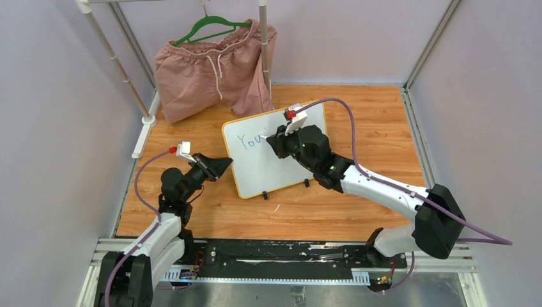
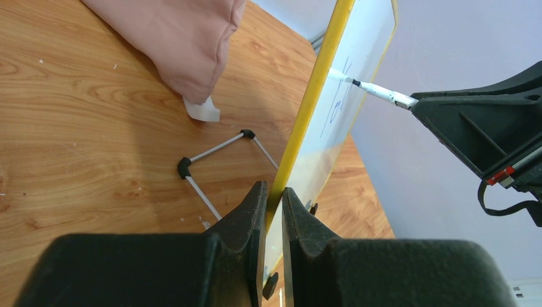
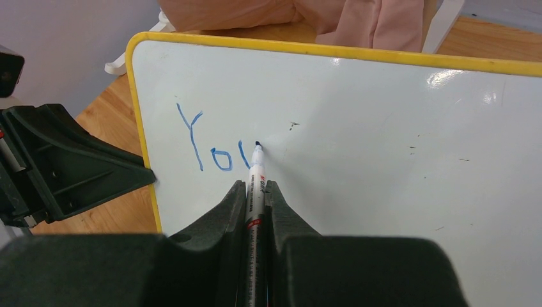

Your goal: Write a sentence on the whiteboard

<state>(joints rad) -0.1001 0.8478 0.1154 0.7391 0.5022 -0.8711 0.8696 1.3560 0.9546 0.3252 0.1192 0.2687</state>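
**Whiteboard (image 1: 271, 169) stands mid-table (image 1: 358, 211), long side running left to right, face tilted up.**
The right gripper (image 3: 254, 187), clenched on a marker (image 3: 256, 167) largely buried between its fingers, presses the tip forward onto the sentence (image 3: 214, 148), which reads only "Yo" and a part-stroke. The left gripper (image 2: 273, 192) pinches the board's yellow edge.

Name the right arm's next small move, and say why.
Probably a short downstroke to finish the u: the marker tip rests on the whiteboard right of "Yo" and one curved stroke. The left gripper clamps the frame.
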